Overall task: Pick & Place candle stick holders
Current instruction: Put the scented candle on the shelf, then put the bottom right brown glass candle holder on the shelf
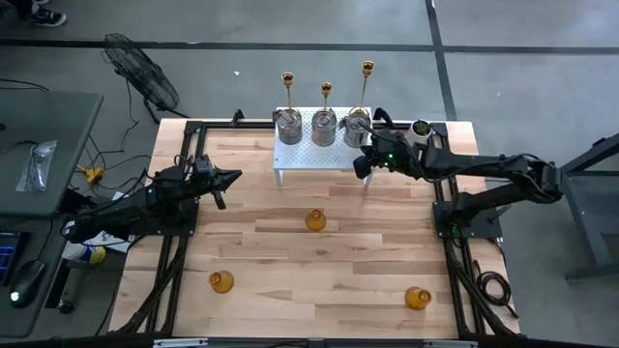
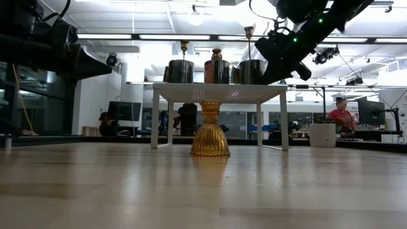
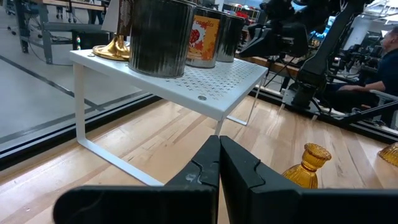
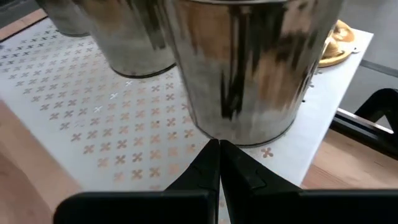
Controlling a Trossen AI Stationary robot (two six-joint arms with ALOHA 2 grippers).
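On a white perforated shelf (image 1: 314, 159) at the table's far middle stand three silver jar-like holders (image 1: 324, 126). Three tall gold sticks (image 1: 326, 92) stand behind them. Three amber glass holders sit on their bases on the wood: one in the middle (image 1: 315, 220), one near left (image 1: 221, 281), one near right (image 1: 418, 297). My right gripper (image 4: 219, 146) is shut, slanting down over the shelf's right part. Its tips are just before the foot of the rightmost silver jar (image 4: 249, 68). My left gripper (image 3: 219, 155) is shut and level, at the table's left (image 1: 235, 177). My right gripper's shut fingertips (image 4: 208, 155) point slanting down at the lower rim (image 4: 239, 142) of the rightmost silver jar, from its near right side. I cannot tell whether they touch it. The jar stands upright on the shelf.
A small green plant in a white pot (image 1: 422, 129) stands at the far right, next to the shelf. Black frame rails (image 1: 184, 193) run along the table's left and right sides. People show in the room beyond (image 2: 343, 114).
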